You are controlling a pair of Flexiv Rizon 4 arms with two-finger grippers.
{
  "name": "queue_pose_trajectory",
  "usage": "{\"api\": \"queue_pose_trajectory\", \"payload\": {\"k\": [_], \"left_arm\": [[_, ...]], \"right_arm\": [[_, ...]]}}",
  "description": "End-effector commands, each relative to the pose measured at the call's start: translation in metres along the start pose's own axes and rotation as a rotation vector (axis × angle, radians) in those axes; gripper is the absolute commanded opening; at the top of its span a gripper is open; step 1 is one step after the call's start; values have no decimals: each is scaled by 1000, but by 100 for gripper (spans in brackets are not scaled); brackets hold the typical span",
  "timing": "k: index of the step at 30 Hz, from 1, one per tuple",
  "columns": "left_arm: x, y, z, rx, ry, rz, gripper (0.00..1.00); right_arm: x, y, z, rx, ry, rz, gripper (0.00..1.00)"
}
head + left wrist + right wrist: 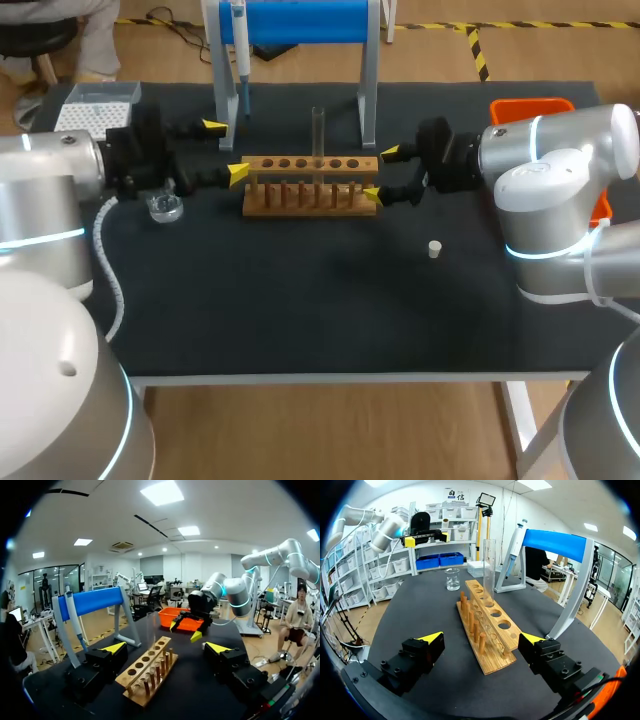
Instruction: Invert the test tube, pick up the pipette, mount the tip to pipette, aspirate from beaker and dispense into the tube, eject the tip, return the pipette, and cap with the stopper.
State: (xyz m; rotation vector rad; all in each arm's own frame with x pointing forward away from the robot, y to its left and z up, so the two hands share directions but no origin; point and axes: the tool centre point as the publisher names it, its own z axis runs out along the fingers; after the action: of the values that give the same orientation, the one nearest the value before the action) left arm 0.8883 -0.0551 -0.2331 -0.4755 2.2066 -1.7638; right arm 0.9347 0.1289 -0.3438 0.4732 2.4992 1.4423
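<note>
Stopper (435, 249): small, white, alone on the black table (300, 320), nearest the front edge, right of middle, well apart from everything else.
Beaker (165, 207): clear glass, upright, left of the rack's left end, just in front of the left claw.
Rack (310, 185): wooden, lying crosswise at the table's middle, one row of holes on top and pegs along the front.
Left gripper (225, 150): at the rack's left end, fingers spread wide and holding nothing. In its wrist view the rack's end sits in the gap. Its nearer yellow tip is right at the rack's corner; cannot tell whether they touch.
Right gripper (380, 173): at the rack's right end, facing the left one, fingers equally wide and holding nothing. Its nearer tip is close against the rack's corner.
Test tube (318, 135): clear, upright in a hole near the rack's middle, gripped by neither claw.
Pipette (240, 50): hanging on the left side of the blue stand (300, 20), behind the rack.
Tip box (95, 108): far left corner, behind the left arm.
Orange bin (530, 108): far right, partly hidden by the right arm.
</note>
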Motion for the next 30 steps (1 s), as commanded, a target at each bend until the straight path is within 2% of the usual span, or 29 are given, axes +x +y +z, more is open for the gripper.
{"api": "queue_pose_trajectory", "payload": {"k": [1, 5, 6, 9, 16, 20, 26, 30], "left_arm": [[2, 0, 3, 2, -12, 0, 100], [2, 0, 3, 2, -12, 0, 100], [-4, 6, -4, -3, -39, -11, 100], [-25, 21, -35, -39, -160, -46, 100], [-79, 53, -126, -131, -463, -110, 100], [-105, 70, -168, -172, -607, -160, 100], [-133, 87, -210, -233, -786, -231, 100], [-143, 91, -224, -258, -881, -264, 100]], "right_arm": [[0, -1, 0, -2, 1, 0, 100], [0, -1, 0, -2, 1, 0, 100], [0, -1, 0, -2, 1, 0, 100], [0, -1, 0, -2, 1, 0, 100], [0, -1, 0, -2, 1, 0, 100], [0, -1, 0, -2, 1, 0, 100], [0, -1, 0, -2, 1, 0, 100], [0, -1, 0, -2, 1, 0, 100]]}}
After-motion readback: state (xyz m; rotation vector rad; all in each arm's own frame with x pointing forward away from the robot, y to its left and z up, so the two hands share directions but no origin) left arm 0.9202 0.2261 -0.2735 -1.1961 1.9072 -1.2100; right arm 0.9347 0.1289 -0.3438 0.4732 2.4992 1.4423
